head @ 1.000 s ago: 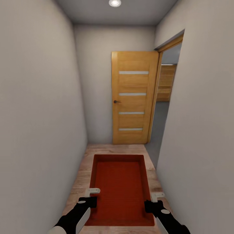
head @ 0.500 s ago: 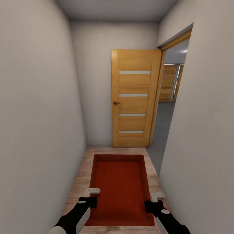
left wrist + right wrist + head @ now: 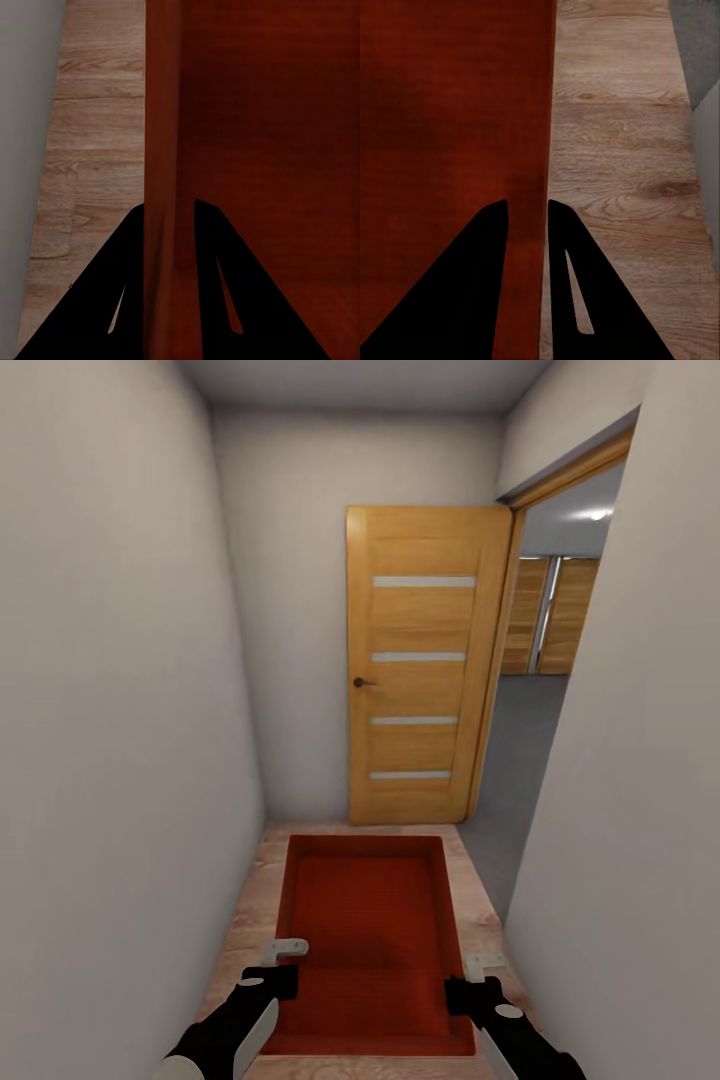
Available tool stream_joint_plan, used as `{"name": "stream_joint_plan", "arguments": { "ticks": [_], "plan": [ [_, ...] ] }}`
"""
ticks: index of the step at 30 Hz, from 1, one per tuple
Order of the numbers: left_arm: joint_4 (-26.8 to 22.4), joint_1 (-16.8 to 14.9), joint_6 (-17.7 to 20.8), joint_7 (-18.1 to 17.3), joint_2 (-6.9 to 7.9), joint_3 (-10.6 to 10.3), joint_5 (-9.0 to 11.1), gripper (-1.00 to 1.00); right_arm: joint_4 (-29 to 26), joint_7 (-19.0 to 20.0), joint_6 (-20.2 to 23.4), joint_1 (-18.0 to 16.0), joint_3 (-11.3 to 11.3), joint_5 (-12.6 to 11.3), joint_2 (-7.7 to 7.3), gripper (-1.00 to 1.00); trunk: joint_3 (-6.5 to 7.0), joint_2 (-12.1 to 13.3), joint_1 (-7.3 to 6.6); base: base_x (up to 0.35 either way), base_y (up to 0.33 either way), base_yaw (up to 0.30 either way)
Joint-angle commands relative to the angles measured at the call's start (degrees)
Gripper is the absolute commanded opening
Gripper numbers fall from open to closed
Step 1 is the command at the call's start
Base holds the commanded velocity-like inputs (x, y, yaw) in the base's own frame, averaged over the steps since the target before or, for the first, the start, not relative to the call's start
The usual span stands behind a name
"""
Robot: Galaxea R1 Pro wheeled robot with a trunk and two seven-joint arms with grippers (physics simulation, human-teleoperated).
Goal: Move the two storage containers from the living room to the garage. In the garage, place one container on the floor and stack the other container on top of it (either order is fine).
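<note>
Between both tools: storage container (image 3: 368,930); left tool (image 3: 171,217), right tool (image 3: 526,214) clamp side walls (one each).

The bin's (image 3: 368,930) near edge sits just above the head view's bottom, and the wood floor (image 3: 250,920) under it is hidden; both arms run off that bottom edge, so their upper parts cannot be seen; the left gripper's (image 3: 284,966) and right gripper's (image 3: 478,972) outer fingers are hidden behind the bin's side walls. Through the doorway (image 3: 545,690) beside the open door (image 3: 420,665), the wall (image 3: 620,810) cuts off most of the grey-floored room beyond; its far wooden panels (image 3: 555,615) are too blurred to identify. In the wrist views the bin's walls run past the frame.
</note>
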Motion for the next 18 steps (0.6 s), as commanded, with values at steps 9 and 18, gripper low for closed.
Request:
{"name": "stream_joint_plan", "arguments": {
  "ticks": [9,18],
  "plan": [
    [-0.07,0.07,0.21,0.55,-3.6,-3.94,1.21,-1.0,-3.2,-0.12,0.2,-0.05,-0.67,-1.66,2.61,-1.0,-0.03,-0.04,0.05,0.329,0.018,0.0],
    [-0.07,0.07,0.15,0.34,-3.53,-3.94,1.21,-1.0,-3.2,-0.12,0.21,-0.05,-0.67,-1.66,2.61,-1.0,-0.03,-0.04,0.05,0.329,0.0,0.0]
  ]
}}
